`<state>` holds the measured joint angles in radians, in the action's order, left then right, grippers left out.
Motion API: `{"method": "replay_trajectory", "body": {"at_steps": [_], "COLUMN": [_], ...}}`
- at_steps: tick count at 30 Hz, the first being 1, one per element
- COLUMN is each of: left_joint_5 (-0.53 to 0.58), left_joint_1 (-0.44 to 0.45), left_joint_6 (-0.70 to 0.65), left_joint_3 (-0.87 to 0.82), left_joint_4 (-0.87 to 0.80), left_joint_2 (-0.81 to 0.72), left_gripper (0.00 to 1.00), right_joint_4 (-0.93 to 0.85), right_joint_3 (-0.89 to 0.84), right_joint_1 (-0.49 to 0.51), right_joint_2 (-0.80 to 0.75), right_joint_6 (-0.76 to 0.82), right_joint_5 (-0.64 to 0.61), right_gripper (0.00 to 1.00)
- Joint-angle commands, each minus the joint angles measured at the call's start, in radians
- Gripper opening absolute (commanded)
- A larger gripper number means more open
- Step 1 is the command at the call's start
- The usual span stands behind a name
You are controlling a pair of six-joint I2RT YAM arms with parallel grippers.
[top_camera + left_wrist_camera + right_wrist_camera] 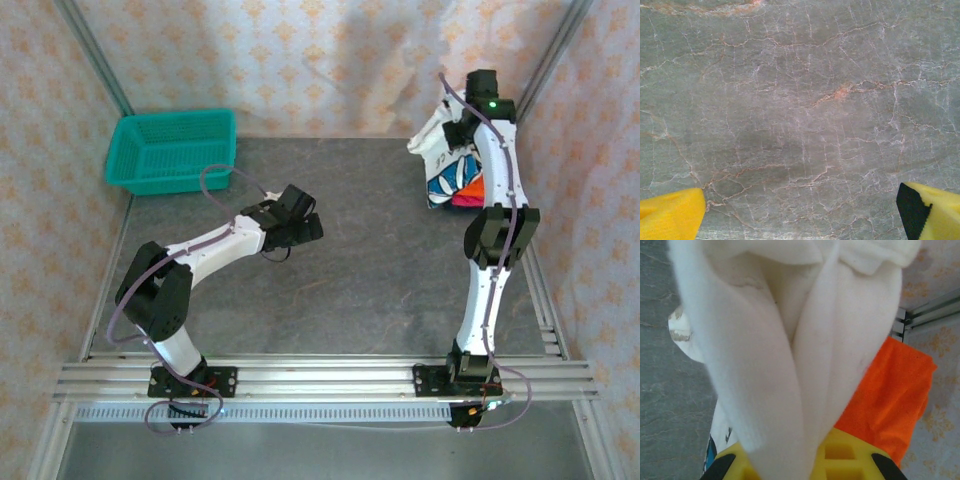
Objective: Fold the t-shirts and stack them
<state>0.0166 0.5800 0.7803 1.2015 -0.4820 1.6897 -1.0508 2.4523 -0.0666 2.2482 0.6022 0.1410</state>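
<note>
White t-shirt pinched by right gripper, orange shirt behind

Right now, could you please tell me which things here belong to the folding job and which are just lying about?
Part of the job:
- white t-shirt, hanging bunched up at the far right
- orange shirt, lying close behind it

Just lying about:
- teal mesh basket, in the far left corner

Basket back left — shirts back right.
</note>
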Motion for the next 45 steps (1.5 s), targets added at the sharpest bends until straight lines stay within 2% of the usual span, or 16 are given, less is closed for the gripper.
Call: {"method": "replay_trajectory", "body": {"at_steps": [1, 6, 10, 18, 21, 24, 30, 33, 37, 43, 45], "left_joint_5": [0.041, 0.048, 0.032, 0.034, 0.034, 0.032, 0.032, 0.036, 0.036, 0.019, 0.009], "left_joint_1": [-0.004, -0.004, -0.004, -0.001, -0.001, -0.002, -0.002, -0.002, -0.003, -0.002, -0.001], "left_joint_6": [-0.001, 0.01, 0.013, 0.009, 0.004, -0.002, -0.009, -0.013, -0.016, -0.021, -0.02], "left_joint_3": [0.012, 0.004, 0.016, 0.032, 0.026, 0.02, 0.017, 0.012, 0.006, 0.002, 0.005], "left_joint_4": [-0.029, -0.025, -0.023, -0.021, -0.02, -0.014, -0.007, -0.007, -0.009, -0.003, 0.003], "left_joint_2": [-0.042, -0.047, -0.024, -0.019, -0.018, -0.018, -0.022, -0.025, -0.031, -0.024, -0.019], "left_gripper": [0.99, 0.99, 0.99, 0.99, 0.99, 0.99, 0.99, 0.99, 0.99, 0.99, 0.99], "right_joint_4": [-0.002, 0.027, 0.01, -0.038, -0.044, 0.018, 0.091, 0.21, 0.346, 0.485, 0.506], "right_joint_3": [0.064, 0.027, -0.024, -0.094, -0.133, -0.218, -0.333, -0.43, -0.662, -0.957, -1.004], "right_joint_1": [-0.059, -0.122, -0.122, -0.01, 0.031, 0.067, 0.174, 0.188, 0.185, 0.138, 0.117], "right_joint_2": [0.022, 0.033, 0.012, -0.058, -0.105, -0.176, -0.269, -0.323, -0.382, -0.375, -0.352], "right_joint_6": [0.027, 0.016, -0.002, 0.003, -0.033, -0.089, -0.152, -0.26, -0.346, -0.425, -0.42], "right_joint_5": [0.064, 0.085, 0.188, 0.246, 0.333, 0.433, 0.537, 0.616, 0.571, 0.493, 0.496], "right_gripper": [0.0, 0.0, 0.0, 0.0, 0.0, 0.0, 0.0, 0.0, 0.0, 0.0, 0.0]}}
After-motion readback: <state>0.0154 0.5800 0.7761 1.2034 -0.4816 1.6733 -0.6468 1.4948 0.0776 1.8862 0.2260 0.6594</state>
